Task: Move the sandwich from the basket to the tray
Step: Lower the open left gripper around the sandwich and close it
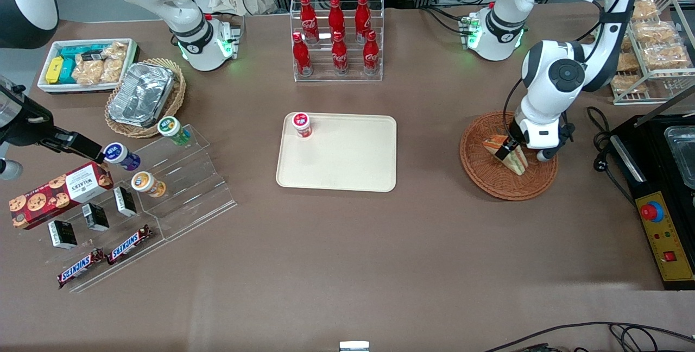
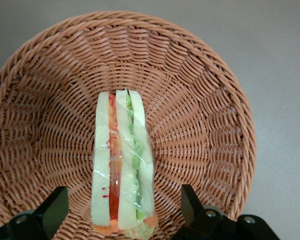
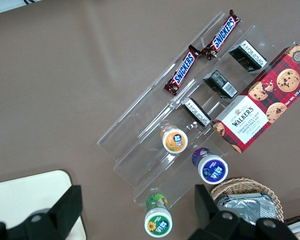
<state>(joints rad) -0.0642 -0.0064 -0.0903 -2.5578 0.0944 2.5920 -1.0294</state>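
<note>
Tray: flat cream rectangular plastic tray with rounded corners (image 1: pixel 347 162), mid-surface, nearer the front camera than the clear rack of red cola bottles (image 1: pixel 336 37). Mostly bare, so plenty of room for the drop.
Tray occupant: one small red-capped white jar (image 1: pixel 302 125) stands upright in the tray corner toward the bottle rack. Judgement: set the load down away from that corner.
Basket: round shallow reddish-brown wicker basket (image 1: pixel 507 156), toward the working arm's end of the surface, well apart from the tray.
Sandwich: film-wrapped triangular wedge, pale bread with orange, green and white layers (image 2: pixel 121 165), resting on edge in the basket, layered face up.
Pincer: left arm's pincer (image 1: pixel 511 151) low over the basket, released; dark fingers (image 2: pixel 52 205) stand apart, one on each bread face, not touching in the wrist view. Straddling lets it squeeze bread faces, not filling.
Step (judgement): pre-grasp; sandwich not yet lifted.
Risk (judgement): slippery film, soft bread; a hard clench could crush it.
</note>
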